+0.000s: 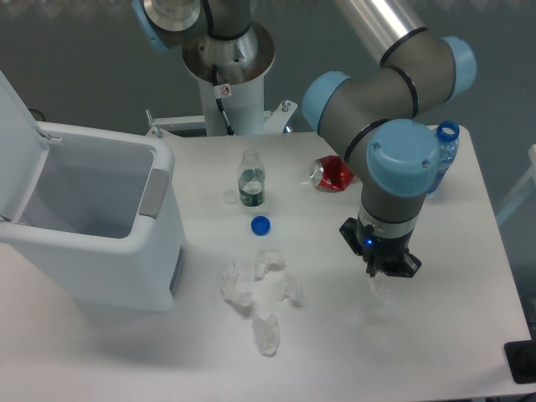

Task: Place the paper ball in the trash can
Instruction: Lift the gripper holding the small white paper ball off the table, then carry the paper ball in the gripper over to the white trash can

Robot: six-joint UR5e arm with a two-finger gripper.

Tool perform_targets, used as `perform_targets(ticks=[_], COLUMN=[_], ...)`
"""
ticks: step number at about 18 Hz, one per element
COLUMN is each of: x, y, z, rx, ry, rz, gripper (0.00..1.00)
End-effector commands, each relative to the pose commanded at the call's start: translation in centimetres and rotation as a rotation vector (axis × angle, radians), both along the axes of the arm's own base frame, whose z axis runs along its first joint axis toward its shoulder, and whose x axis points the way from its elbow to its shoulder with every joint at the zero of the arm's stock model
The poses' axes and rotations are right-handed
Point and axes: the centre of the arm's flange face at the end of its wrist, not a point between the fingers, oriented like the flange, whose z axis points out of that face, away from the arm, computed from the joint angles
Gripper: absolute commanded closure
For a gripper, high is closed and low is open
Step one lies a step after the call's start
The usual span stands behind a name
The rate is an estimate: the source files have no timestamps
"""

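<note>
The trash can (159,251) is a large white bin at the left of the table, its hinged lid (15,126) standing open and a grey tab (155,193) on its right rim. My gripper (383,270) points straight down at the table on the right side, far from the bin. A small pale shape that looks like the paper ball (379,289) shows just beneath the gripper. The fingertips show below the wrist, but I cannot tell whether they are closed on it.
A cluster of crumpled white tissues (255,289) lies at the table's middle front. A blue cap (260,224), an upright clear bottle (250,180) and a small pale disc (230,197) sit behind it. A crushed red can (333,173) and a blue-capped bottle (444,155) are behind my arm.
</note>
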Motion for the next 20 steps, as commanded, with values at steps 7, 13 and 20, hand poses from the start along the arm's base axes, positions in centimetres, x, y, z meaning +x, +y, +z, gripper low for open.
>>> perform_targets(ticks=[7,13,20], x=[1.1,9.2,21.9], y=[-0.3,0.5,1.6], z=[1.0,7.6,14.8], rx=[0.008,0.159,0.321], ry=[0.006,-0.011,-0.048], rz=[0.007,0.035,0.024], gripper=[1.00,1.00,1.00])
